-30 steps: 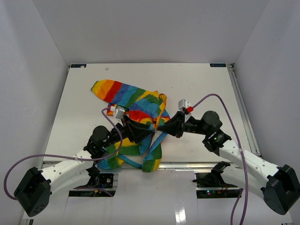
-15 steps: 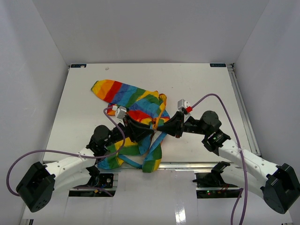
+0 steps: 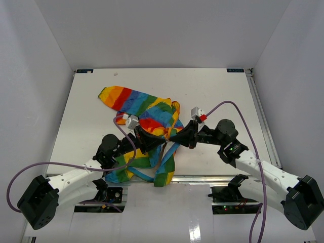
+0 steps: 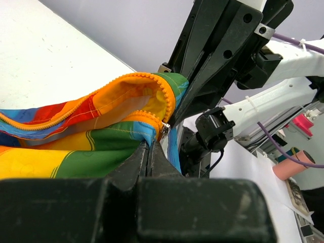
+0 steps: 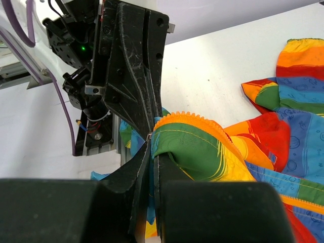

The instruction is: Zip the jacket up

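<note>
Jacket [image 3: 132, 99] lay crumpled on the white bench [image 3: 86, 96], from mid-bench to the near edge; one striped sleeve ran toward the far left; a bunched part with light-blue trim sat at the near edge, between the arm bases.

Left pincer [image 3: 161, 137] and right pincer [image 3: 173, 135] met tip to tip over the raised middle fold of the jacket, reaching in from opposite sides.

Left wrist view: left pincer [image 4: 150, 150] had its jaws pressed together, tips nipping the lower edge of the jacket [image 4: 96, 149] just under the orange zipper teeth [image 4: 152, 83]; a small metal piece [image 4: 164, 128] sat at the end of the teeth, just beside the tips; right pincer [image 4: 173, 117] came down from above onto the same fold.

Right wrist view: right pincer [image 5: 151, 148] was closed tight, clamping the green fold of the jacket [image 5: 197, 147] where the teeth [image 5: 190, 119] arched over; left pincer [image 5: 150, 130] touched from the far side.
</note>
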Controlling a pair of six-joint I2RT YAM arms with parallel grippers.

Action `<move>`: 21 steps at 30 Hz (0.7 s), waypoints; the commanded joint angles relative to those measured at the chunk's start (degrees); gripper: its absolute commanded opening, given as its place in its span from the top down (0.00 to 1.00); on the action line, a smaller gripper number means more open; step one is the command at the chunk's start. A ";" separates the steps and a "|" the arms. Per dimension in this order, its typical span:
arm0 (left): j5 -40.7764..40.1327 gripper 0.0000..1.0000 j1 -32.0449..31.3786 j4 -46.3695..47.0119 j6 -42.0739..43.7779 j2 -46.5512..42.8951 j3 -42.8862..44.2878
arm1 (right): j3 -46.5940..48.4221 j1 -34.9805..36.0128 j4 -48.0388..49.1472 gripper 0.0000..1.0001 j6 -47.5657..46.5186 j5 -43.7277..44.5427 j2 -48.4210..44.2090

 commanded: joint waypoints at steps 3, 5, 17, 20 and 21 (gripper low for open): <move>4.64 1.00 0.07 -8.60 7.83 -1.28 4.96 | 3.87 0.43 2.34 0.92 -0.06 0.61 1.70; 5.81 1.00 0.03 -11.18 9.36 -0.67 5.71 | 4.77 0.41 2.16 0.92 -0.20 0.81 2.03; 9.82 1.00 0.03 -16.00 14.65 0.34 5.66 | 8.19 0.32 0.60 0.92 -0.55 2.01 4.94; 10.59 1.00 0.03 -17.16 15.69 -0.80 5.46 | 8.21 0.12 0.51 0.92 -0.64 2.70 5.59; 10.82 1.00 0.03 -17.55 15.93 -1.07 5.44 | 8.24 0.07 0.51 0.92 -0.64 2.91 5.67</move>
